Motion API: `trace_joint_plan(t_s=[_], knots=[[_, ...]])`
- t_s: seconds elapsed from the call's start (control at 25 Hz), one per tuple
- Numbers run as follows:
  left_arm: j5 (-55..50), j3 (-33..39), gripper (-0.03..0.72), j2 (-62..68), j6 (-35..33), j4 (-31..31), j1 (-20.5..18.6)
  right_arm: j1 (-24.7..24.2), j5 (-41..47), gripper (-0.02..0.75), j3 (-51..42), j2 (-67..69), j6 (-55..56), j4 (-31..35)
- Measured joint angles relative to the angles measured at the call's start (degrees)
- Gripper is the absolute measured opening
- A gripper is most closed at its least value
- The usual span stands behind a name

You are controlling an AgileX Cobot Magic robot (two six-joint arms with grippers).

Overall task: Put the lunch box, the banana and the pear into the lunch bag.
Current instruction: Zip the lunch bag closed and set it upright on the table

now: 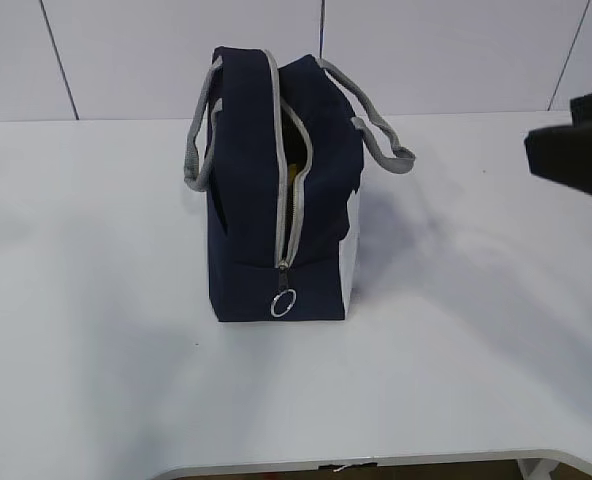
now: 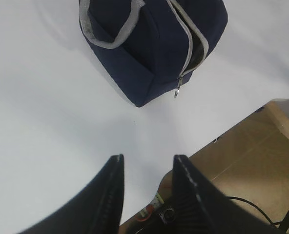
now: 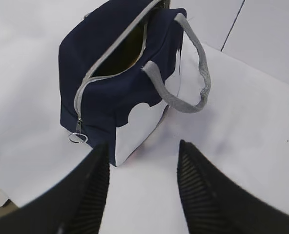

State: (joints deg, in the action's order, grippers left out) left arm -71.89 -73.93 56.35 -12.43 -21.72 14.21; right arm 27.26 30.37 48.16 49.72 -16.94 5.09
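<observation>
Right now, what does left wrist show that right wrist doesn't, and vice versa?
Left wrist only: a cable beyond the table's front edge. Right wrist only: the lunch bag's white side panel and the wall seam behind. Both: the lunch bag unzipped, its ring pull hanging, and an empty open hand, left, right.
</observation>
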Motion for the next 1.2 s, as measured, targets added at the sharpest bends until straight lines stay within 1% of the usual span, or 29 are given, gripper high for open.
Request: trace_joint_plan(t_s=[0.08,0.24,0.4,0.64,0.84,0.88,0.96,1.04,1.2], knots=[[0.0,0.0,0.237,0.0,0.0,-0.11,0.0,0.0,-4.99,0.387,-4.93,-1.16,-3.11,0.0],[0.0,0.0,0.237,0.0,0.0,-0.11,0.0,0.0,-11.6,0.387,-12.2,-1.58,-9.7,0.0],[0.0,0.0,0.238,0.0,0.0,-0.11,0.0,0.0,-17.07,0.387,-16.46,0.81,-11.11,0.29],[0.0,0.0,0.238,0.0,0.0,-0.11,0.0,0.0,-27.78,0.388,-18.31,8.23,-11.22,3.78],[0.0,0.0,0.239,0.0,0.0,-0.11,0.0,0.0,-32.79,0.388,-18.31,15.74,-10.88,4.3],[0.0,0.0,0.239,0.0,0.0,-0.11,0.0,0.47,-33.3,0.387,-18.31,17.08,-10.81,4.14],[0.0,0.0,0.239,0.0,0.0,-0.11,0.0,2.26,-34.41,0.387,-18.31,19.15,-10.81,1.49],[0.0,0.0,0.239,0.0,0.0,-0.11,0.0,5.08,-36.68,0.387,-18.31,20.88,-10.76,-0.26],[0.0,0.0,0.239,0.0,0.0,-0.11,0.0,8.83,-40.36,0.387,-18.31,23.53,-10.53,-1.16]])
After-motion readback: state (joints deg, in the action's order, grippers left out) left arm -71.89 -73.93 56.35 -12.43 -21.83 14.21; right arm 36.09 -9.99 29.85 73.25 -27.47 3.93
